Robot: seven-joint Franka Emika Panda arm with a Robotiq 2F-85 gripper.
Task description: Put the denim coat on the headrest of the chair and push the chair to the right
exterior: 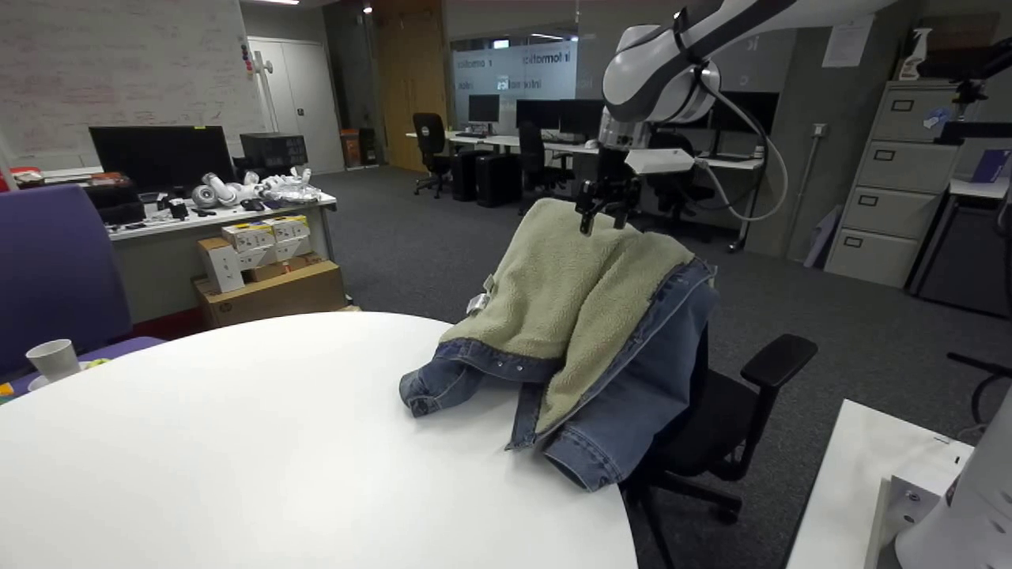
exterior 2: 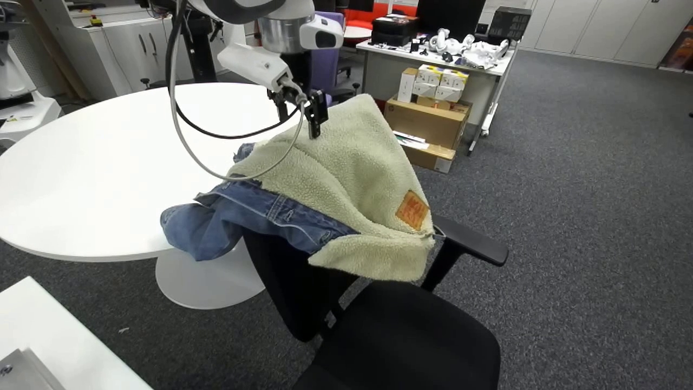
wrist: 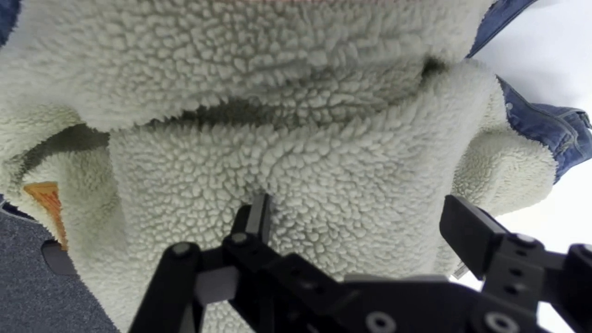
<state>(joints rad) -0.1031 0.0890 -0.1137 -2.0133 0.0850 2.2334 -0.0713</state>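
The denim coat (exterior: 545, 292) lies over the back of the black chair (exterior: 715, 419), fleecy lining upward, in both exterior views (exterior 2: 357, 157). Its blue sleeves and hem spread onto the white table. The headrest is hidden under the coat. The chair's seat (exterior 2: 411, 336) and an armrest show uncovered. My gripper (exterior: 605, 223) is over the upper part of the coat, also in an exterior view (exterior 2: 299, 127). In the wrist view the gripper (wrist: 358, 203) is open, fingers wide apart, with fleece (wrist: 277, 157) beneath and between them. One fingertip seems to touch the fleece; I cannot tell for certain.
The round white table (exterior: 277, 442) stands against the chair's back side. A white robot bench (exterior: 877, 442) is near the chair. A purple chair (exterior: 55, 261) with a cup (exterior: 54, 359) stands across the table. Boxes (exterior 2: 427, 119) sit by a desk. A cable loop hangs from the arm.
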